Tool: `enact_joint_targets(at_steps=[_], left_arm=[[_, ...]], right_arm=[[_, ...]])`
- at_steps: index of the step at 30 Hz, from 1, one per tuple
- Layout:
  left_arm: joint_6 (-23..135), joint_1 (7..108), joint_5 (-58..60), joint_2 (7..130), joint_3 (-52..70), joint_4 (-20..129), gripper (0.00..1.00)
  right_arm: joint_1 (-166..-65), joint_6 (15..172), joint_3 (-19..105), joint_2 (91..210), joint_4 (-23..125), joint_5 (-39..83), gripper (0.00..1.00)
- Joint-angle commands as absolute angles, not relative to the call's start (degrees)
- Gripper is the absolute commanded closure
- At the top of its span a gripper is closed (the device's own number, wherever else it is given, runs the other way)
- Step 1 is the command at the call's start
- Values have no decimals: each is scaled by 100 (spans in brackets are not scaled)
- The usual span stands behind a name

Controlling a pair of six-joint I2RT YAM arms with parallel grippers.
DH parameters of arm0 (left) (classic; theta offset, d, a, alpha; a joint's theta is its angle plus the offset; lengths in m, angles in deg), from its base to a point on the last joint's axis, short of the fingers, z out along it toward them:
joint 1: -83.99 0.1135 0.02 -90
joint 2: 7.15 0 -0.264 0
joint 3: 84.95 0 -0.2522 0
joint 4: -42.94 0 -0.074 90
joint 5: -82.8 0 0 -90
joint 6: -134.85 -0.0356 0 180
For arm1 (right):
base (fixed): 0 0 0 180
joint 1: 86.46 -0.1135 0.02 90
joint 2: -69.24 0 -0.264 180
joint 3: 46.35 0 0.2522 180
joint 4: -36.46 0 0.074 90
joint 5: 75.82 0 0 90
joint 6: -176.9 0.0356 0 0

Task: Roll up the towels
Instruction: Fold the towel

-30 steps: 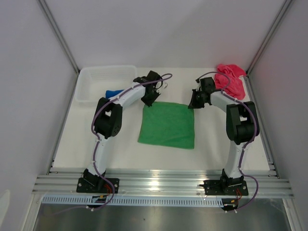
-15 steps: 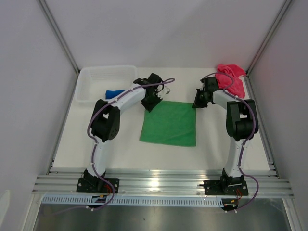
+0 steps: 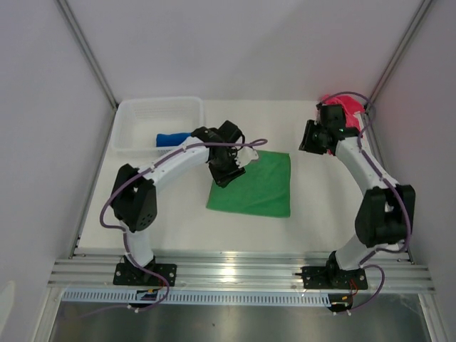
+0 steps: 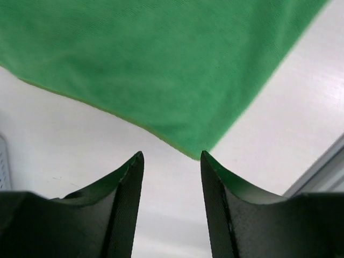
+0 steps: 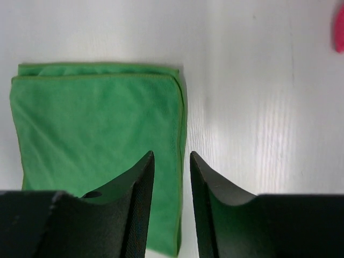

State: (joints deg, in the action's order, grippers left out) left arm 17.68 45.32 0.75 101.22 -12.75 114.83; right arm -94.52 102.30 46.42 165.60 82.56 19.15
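The green towel [image 3: 251,185] lies flat and folded in the middle of the table. My left gripper [image 3: 224,174] hangs over its left edge. In the left wrist view the left gripper [image 4: 172,156] stands open, with the green towel [image 4: 161,64] just beyond its tips and nothing between them. My right gripper [image 3: 308,142] is off to the far right of the towel, raised. In its wrist view the right gripper [image 5: 171,155] is open above the right edge of the green towel [image 5: 97,134]. The pink towel [image 3: 350,108] lies crumpled at the far right corner. The blue towel [image 3: 171,137] lies in the basket.
A white plastic basket [image 3: 142,114] stands at the far left of the table. Grey walls close in the table on three sides. A metal rail [image 3: 235,271] with both arm bases runs along the near edge.
Both grippers have opened and let go of the green towel's far corners. The right arm has lifted and swung toward the pink towel. The left gripper has shifted a little nearer.
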Motion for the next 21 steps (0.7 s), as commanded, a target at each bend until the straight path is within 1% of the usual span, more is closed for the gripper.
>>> enact_joint_targets(at_steps=[1, 3, 4, 7, 9, 13, 15, 18, 21], left_arm=[[1137, 4383, 309, 9394, -515, 11577, 49], [1006, 4225, 344, 9226, -162, 11515, 47], [970, 4172, 387, 9077, 58, 11489, 47], [900, 3988, 467, 8892, 464, 11270, 43], [759, 3865, 458, 8725, 868, 11007, 40], [303, 3768, 467, 8452, 1666, 10339, 37], [197, 3724, 336, 8434, 1800, 10057, 37], [-58, 3548, 107, 8303, 2246, 9565, 37], [-85, 3522, -16, 8258, 2389, 9326, 37]], right_arm=[[-9446, 10403, 3733, 15681, 8889, 1445, 64], [-9481, 10596, 3344, 15302, 8924, 1418, 63], [-9525, 10623, 3159, 14926, 8951, 1418, 63], [-9762, 10807, 2579, 14414, 9135, 1418, 64], [-9876, 11087, 2078, 13948, 9153, 1637, 65], [-10148, 11651, 1059, 12957, 8741, 2199, 66], [-10263, 11818, 646, 12665, 8513, 2270, 65], [-10351, 11898, 407, 12365, 8371, 2376, 66], [-10351, 11512, 598, 12530, 8519, 2455, 65]])
